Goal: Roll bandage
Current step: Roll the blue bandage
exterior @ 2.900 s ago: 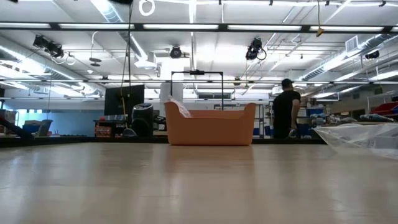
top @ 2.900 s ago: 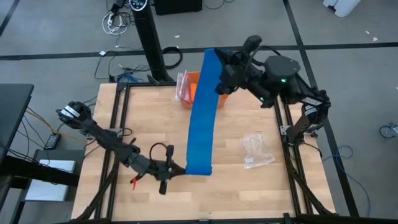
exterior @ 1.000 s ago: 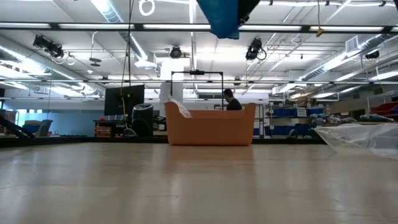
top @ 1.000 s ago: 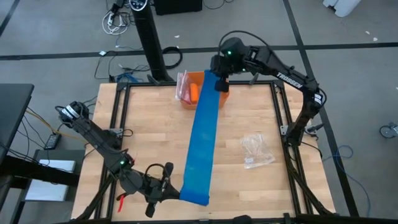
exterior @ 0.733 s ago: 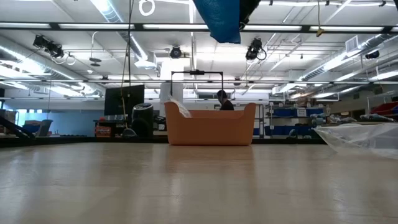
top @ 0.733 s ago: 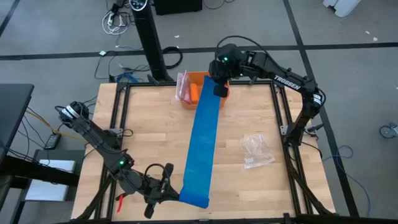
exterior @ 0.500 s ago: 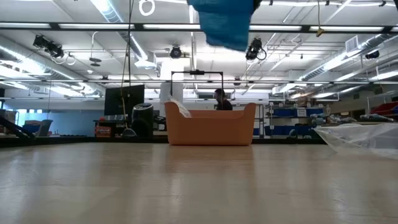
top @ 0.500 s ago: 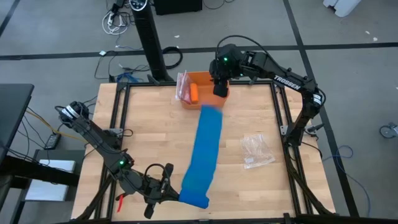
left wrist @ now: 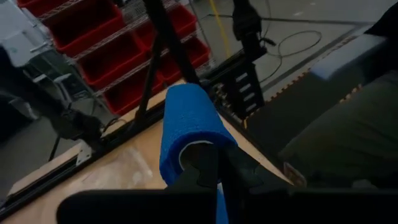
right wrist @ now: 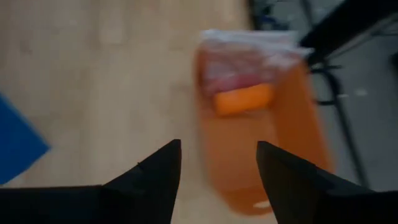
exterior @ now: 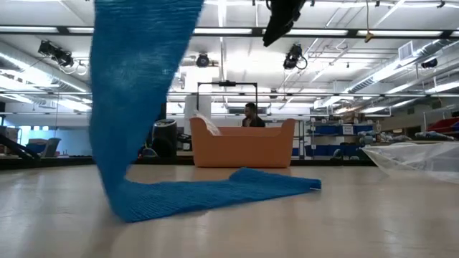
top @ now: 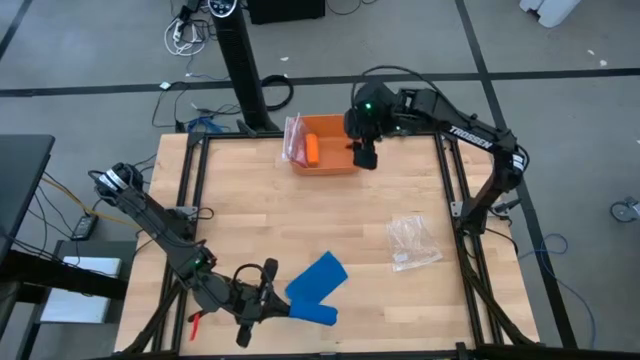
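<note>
The bright blue bandage (top: 318, 280) lies slack in a loose heap on the table near the front edge. Its near end is up in my left gripper (top: 285, 308), which is shut on it. In the low view the bandage (exterior: 136, 86) drops from above and trails across the wood. In the left wrist view the strip (left wrist: 186, 121) arches over the fingertips of my left gripper (left wrist: 214, 163). My right gripper (top: 365, 155) hangs open and bare above the right end of the orange bin (top: 335, 165). In its own view, my right gripper (right wrist: 217, 146) stands with its fingers wide apart. My left gripper pinches the bandage's near end (left wrist: 196, 149) between its two shut fingers, coming nearly level from the table's left. The strip curves up and over the fingertips like a hood. That end is lifted off the table; the rest hangs down slack and lies on the wood (exterior: 237, 188).
The orange bin (right wrist: 283, 155) at the far middle holds a small orange cylinder (top: 312, 149) and a plastic-wrapped item (top: 294, 138). A crinkly clear bag (top: 412, 243) lies at the right. A person (exterior: 250, 115) stands in the room beyond the table.
My right gripper has opened and let go of the bandage's far end, then shifted a little toward the near edge over the bin. The strip, drawn taut between the two grippers before, has fallen and collapsed onto the table near my left gripper, which still has its end.
</note>
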`<action>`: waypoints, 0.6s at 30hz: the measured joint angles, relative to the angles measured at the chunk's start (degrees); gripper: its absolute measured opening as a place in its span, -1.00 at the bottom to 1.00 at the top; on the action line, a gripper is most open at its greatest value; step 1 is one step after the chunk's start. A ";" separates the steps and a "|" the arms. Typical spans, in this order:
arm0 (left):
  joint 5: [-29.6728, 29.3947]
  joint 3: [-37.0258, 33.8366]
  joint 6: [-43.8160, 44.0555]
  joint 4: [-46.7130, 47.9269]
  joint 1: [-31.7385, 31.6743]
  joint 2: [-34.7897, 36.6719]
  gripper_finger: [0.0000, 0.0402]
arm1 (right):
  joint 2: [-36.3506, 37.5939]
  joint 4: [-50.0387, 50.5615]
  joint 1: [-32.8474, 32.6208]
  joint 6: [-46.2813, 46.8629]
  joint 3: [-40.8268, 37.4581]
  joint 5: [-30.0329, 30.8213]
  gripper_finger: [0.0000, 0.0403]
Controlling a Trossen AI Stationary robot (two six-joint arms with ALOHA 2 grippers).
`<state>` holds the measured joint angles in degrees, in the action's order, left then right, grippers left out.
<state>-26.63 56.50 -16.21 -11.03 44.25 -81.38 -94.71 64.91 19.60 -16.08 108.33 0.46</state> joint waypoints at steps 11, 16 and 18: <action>-1.55 -1.28 -1.73 -5.74 -0.08 1.58 -0.96 | 19.98 -40.01 -8.03 8.59 -46.46 -1.84 -0.13; 0.04 -1.28 -0.10 -6.81 -0.90 3.66 -0.96 | 26.69 -72.39 -16.40 16.75 -66.30 0.66 -0.16; 0.79 -1.28 0.60 -7.50 -1.85 4.76 -0.96 | 26.86 -83.45 -21.40 17.62 -71.44 3.67 -0.20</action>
<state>-25.84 55.22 -15.61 -18.53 42.40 -76.62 -67.85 -18.55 -1.80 1.54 36.89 4.13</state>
